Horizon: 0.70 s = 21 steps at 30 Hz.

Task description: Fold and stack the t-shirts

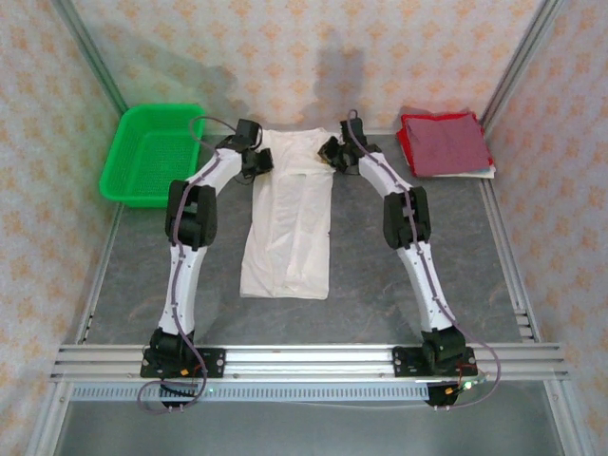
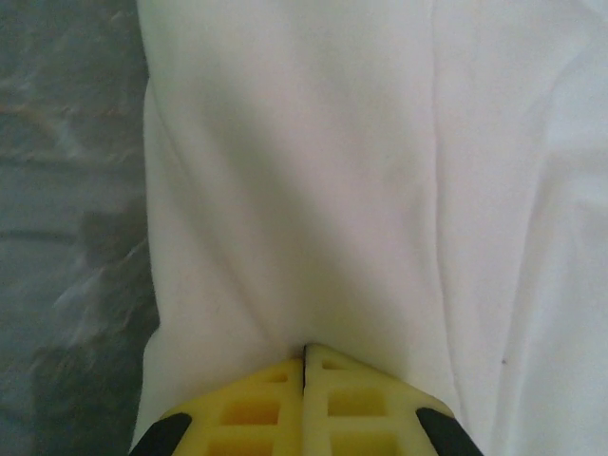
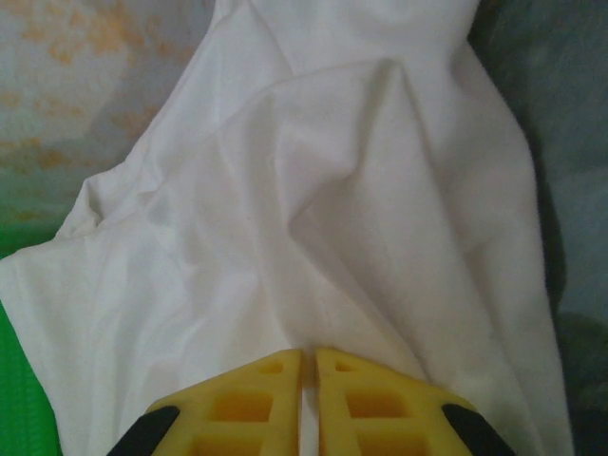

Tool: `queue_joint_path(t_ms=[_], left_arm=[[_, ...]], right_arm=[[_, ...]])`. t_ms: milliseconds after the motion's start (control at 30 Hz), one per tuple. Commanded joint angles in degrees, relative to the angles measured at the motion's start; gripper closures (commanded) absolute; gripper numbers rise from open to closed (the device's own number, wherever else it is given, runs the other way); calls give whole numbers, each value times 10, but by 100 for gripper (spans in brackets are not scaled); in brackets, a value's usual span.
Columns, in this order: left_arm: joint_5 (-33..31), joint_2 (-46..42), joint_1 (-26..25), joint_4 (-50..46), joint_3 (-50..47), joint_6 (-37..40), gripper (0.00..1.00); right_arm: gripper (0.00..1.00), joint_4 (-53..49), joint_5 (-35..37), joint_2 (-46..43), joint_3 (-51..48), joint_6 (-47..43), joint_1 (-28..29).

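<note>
Green mesh basket (image 1: 157, 110): far left on the counter (image 1: 366, 294), apart from the work.

Left gripper (image 2: 305, 350): clenched on the white t-shirt (image 1: 288, 237) at its far left edge, with creases running into the tips.

The shirt lies mid-counter as a long narrow strip, its far end between the two arms.

Right gripper (image 3: 309, 353): slightly open at the far right edge, cloth lying under its tips.

Dark red t-shirt (image 1: 445, 142): folded square in the far right corner.

Handling, judged: light, limp cloth that will sag between the grips. Best taken at the edge corners, catching all layers.

Counter is grey, matte and faintly wrinkled. Patterned walls (image 1: 313, 47) close in on three sides.
</note>
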Motion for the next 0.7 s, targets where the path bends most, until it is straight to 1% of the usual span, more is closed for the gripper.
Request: queue_joint_path(t_ms=[0,100,167,200,267,333,400,467,500,533,567,633,667], left_arm=[[5,60,-1,-77,96,-3,100],[13,100,2,-128,191,-1,100],[22,88,4,-140,208,-8,100],[22,66,3,-136,195,-12,100],[22,3,2,-107,139,-24,100],[24,-84,0,-52,50,-37,100],[18,-166,-1,-15,-26,-40,99],[7,-248,-3,9,-100,-36,93],[-2,-297,-3,25,-148,-36,90],[-6,-350,-4,51,-208,-37,85],[-7,-402,-5,78,-265,-39,77],[-4,-514,-11,155,-416,-42,66],[0,-562,-12,187,-484,-44,58]], right_arm=[[88,-29,21,34,43,28,-16],[83,-22,-8,30,71,27,-18],[79,-27,-19,12,79,18,-18],[76,-31,-23,-3,78,11,-18],[70,-44,-31,-40,73,0,-21],[65,-50,-46,-86,53,-12,-21],[64,-59,-60,-141,19,-25,-19],[63,-67,-67,-210,-49,-49,-12],[63,-63,-63,-257,-109,-62,-5],[62,-48,-57,-311,-186,-74,4],[62,-23,-52,-360,-255,-81,12],[60,75,-37,-482,-471,-78,33],[60,129,-34,-531,-561,-68,42]])
